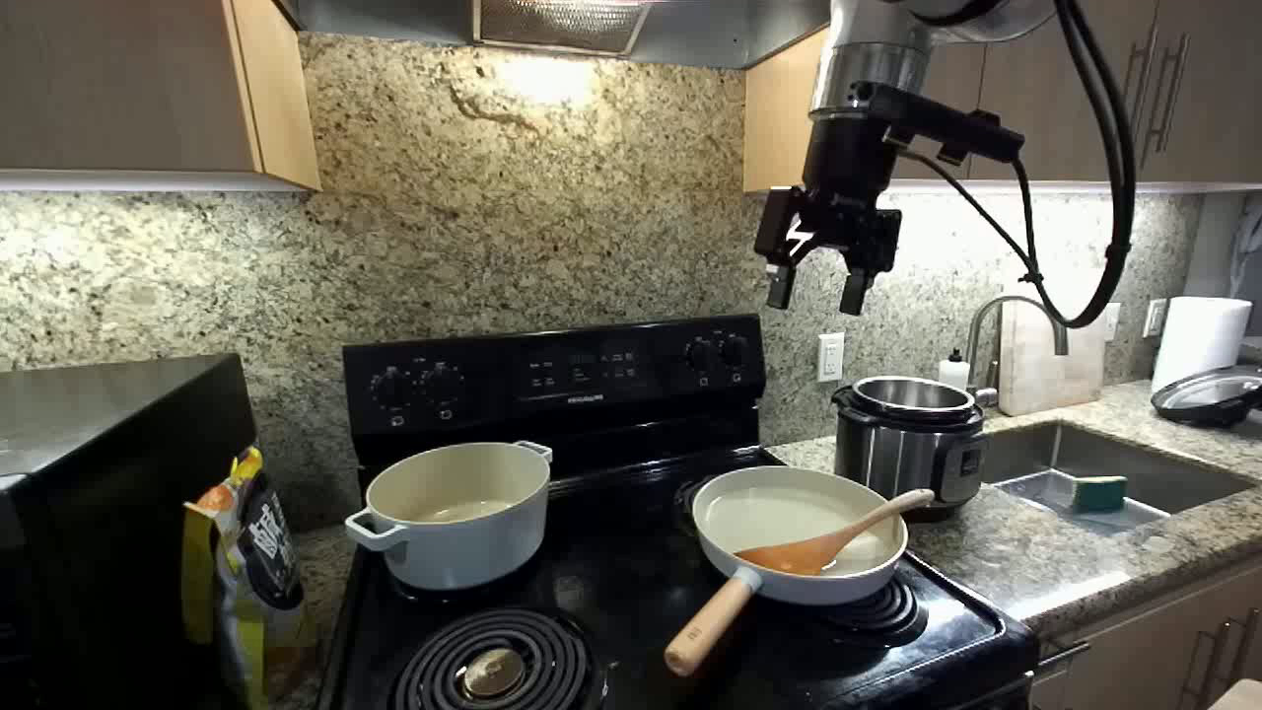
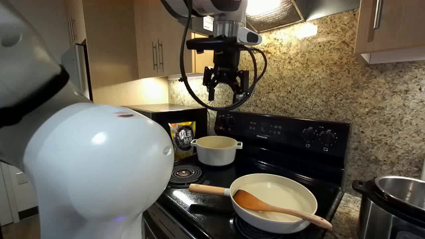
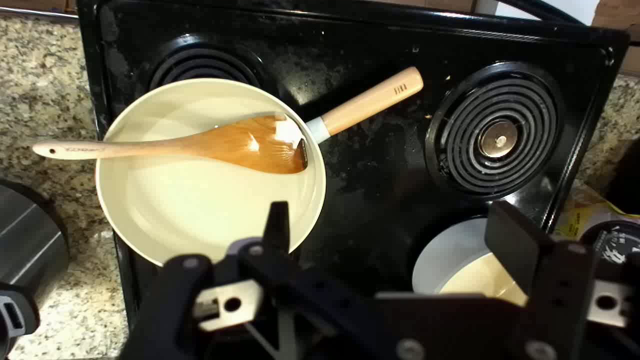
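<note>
Spatula point(image 3: 215, 143) across the frying pan point(image 3: 200, 200), well below the hand point(image 1: 816, 302), jaws wide apart.

In an exterior view, a round brushed-steel pressure cooker with a black rim point(image 1: 897, 459) stood on the speckled granite counter point(image 1: 996, 547) between three and four o'clock. Beyond it, at about half past three, a rectangular stainless-steel sink point(image 1: 1188, 478) held a green-and-yellow sponge point(image 1: 1099, 493). At three o'clock rose a curved metal faucet point(image 1: 1061, 343), a pale rectangular wooden cutting board point(image 1: 1035, 380) standing upright near it, and farther out a white upright paper-towel roll point(image 1: 1201, 340). At eight o'clock a shiny yellow-and-black snack bag point(image 1: 266, 552) stood next to a black box-shaped appliance point(image 1: 108, 513); just short of twelve, a metal-mesh hood filter point(image 1: 562, 24) hung overhead.
</note>
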